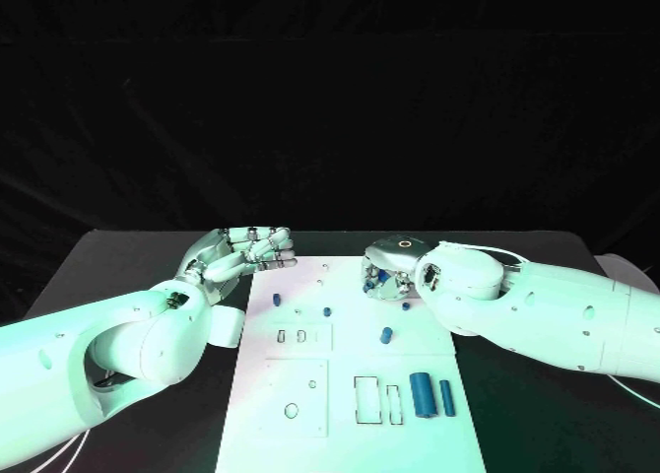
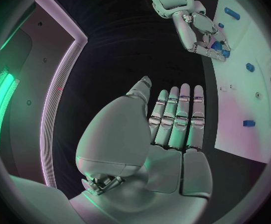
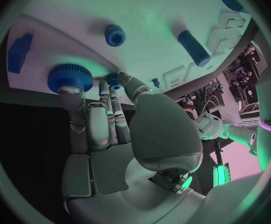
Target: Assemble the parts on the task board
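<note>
The white task board (image 1: 345, 374) lies in the middle of the black table. My right hand (image 1: 390, 273) hovers over its far end, fingertips gathered on a blue gear (image 3: 70, 75); a tiny blue piece (image 3: 114, 79) sits by the thumb tip. From the left wrist, the same right hand (image 2: 199, 32) shows blue (image 2: 220, 48) among its fingertips. My left hand (image 1: 248, 250) sits at the board's far left corner, fingers (image 2: 176, 117) straight and holding nothing. Loose blue parts lie on the board: a large cylinder (image 1: 423, 394), a thinner one (image 1: 446, 396) and small pieces (image 1: 387, 336) (image 1: 275, 297).
Rectangular slots (image 1: 367, 400) and small holes (image 1: 291, 409) mark the near half of the board. Both white forearms flank the board, the right one (image 1: 586, 325) crossing its right edge. Black table (image 1: 117, 266) shows to the left.
</note>
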`<control>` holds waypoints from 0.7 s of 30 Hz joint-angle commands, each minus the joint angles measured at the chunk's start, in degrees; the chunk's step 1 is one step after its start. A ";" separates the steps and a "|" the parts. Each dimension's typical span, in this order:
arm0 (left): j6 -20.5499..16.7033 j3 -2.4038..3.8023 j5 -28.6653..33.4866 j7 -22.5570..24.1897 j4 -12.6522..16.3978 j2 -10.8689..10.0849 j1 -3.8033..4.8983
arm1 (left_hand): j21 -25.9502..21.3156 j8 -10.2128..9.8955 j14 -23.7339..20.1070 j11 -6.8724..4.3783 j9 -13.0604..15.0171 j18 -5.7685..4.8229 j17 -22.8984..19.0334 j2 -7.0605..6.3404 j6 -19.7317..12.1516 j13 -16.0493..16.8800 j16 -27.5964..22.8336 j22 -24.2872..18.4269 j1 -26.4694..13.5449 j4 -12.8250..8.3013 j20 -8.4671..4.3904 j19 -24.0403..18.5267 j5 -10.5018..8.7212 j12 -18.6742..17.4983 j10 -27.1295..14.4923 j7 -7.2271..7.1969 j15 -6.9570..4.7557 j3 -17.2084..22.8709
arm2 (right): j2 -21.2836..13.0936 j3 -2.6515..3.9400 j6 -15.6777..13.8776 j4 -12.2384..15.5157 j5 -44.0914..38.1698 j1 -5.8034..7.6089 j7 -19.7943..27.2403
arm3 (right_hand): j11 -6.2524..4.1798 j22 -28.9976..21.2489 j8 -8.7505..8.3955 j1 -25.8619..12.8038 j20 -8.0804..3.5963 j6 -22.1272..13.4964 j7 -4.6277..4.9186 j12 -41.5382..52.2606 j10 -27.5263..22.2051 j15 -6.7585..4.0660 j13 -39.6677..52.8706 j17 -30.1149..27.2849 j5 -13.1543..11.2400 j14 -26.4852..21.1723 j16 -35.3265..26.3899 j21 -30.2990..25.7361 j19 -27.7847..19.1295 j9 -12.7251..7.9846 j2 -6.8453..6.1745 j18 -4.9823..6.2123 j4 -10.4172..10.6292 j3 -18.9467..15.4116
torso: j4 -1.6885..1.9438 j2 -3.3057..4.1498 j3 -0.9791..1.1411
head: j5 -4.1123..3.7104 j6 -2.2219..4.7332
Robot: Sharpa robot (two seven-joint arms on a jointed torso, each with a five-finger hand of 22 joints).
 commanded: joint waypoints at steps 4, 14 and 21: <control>0.32 0.05 0.13 -0.14 0.15 0.11 0.15 | 0.04 -0.31 -0.04 0.56 -0.04 0.65 0.05 0.43 -0.13 -0.07 -0.23 -0.05 0.00 -0.04 0.14 0.22 0.01 -0.25 -0.02 0.46 0.37 -0.32 | 0.10 -0.02 0.13 -0.19 -0.80 -0.13 -0.36 | -0.25 1.08 0.42 -0.10 -0.02 0.76 -0.20 0.58 0.94 -0.28 0.19 0.49 -0.25 2.57 0.69 1.08 0.79 0.23 0.46 -1.28 0.85 0.55 | 0.07 0.13 0.01 | 0.06 0.00; 0.41 0.05 0.13 -0.39 0.16 0.08 0.22 | 0.01 -0.36 -0.05 0.58 -0.04 0.65 0.05 0.54 -0.13 -0.07 -0.30 -0.08 0.05 -0.06 0.15 0.20 0.02 -0.32 -0.03 0.48 0.38 -0.27 | -0.11 -0.02 -3.76 0.20 -0.80 -0.14 -0.99 | -1.65 5.87 2.05 1.50 -0.63 3.41 -1.76 1.85 3.83 -1.49 0.84 2.64 -2.43 2.80 2.76 4.54 2.39 1.34 2.60 -1.88 1.50 3.43 | 0.04 0.16 0.04 | 0.21 -0.20; 0.43 0.06 0.48 -0.41 -0.19 0.02 0.28 | -0.02 -0.45 -0.05 0.61 -0.03 0.65 0.05 0.73 -0.14 -0.06 -0.44 -0.13 0.18 -0.11 0.16 0.16 0.03 -0.44 -0.05 0.52 0.41 -0.16 | -1.06 0.09 -10.62 2.33 -0.63 -0.05 -1.39 | -2.17 10.73 2.74 1.12 -1.06 4.10 -2.36 2.15 5.03 -1.93 1.23 3.59 -2.81 2.90 3.75 7.97 4.42 2.12 2.11 -2.69 2.21 4.43 | 0.11 0.14 0.04 | 0.06 -0.06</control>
